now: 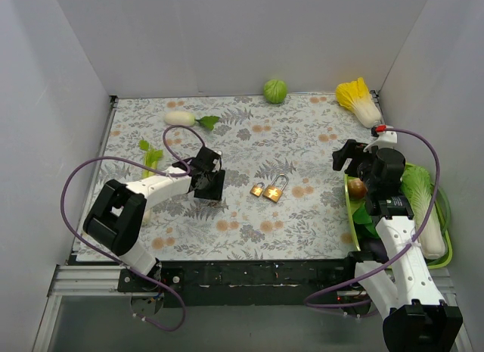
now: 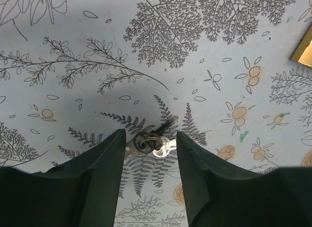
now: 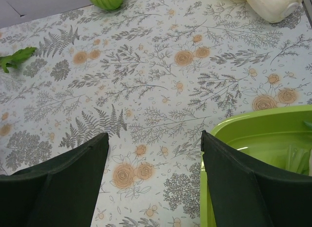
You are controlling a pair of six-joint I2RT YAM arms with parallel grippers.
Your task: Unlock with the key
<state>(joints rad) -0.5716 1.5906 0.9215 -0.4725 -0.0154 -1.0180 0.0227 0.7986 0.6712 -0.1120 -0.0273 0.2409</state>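
Two small brass padlocks (image 1: pixel 258 190) (image 1: pixel 274 191) lie side by side on the floral cloth at mid-table. A corner of one shows in the left wrist view (image 2: pixel 304 46). A bunch of silver keys on a ring (image 2: pixel 152 142) lies flat on the cloth. My left gripper (image 1: pixel 210 193) (image 2: pixel 151 134) is down at the cloth left of the padlocks, open, with its fingertips either side of the keys. In the top view the keys are partly hidden under it. My right gripper (image 1: pixel 348 157) (image 3: pixel 154 136) is open and empty, above the cloth beside the tray's left rim.
A green tray (image 1: pixel 448 255) (image 3: pixel 253 124) at the right holds a napa cabbage and an onion (image 1: pixel 357 188). At the back lie a green cabbage (image 1: pixel 275 91), a yellow-white cabbage (image 1: pixel 359 99) and a white radish (image 1: pixel 181 118). A green stalk (image 1: pixel 152 156) lies at left. White walls enclose the table.
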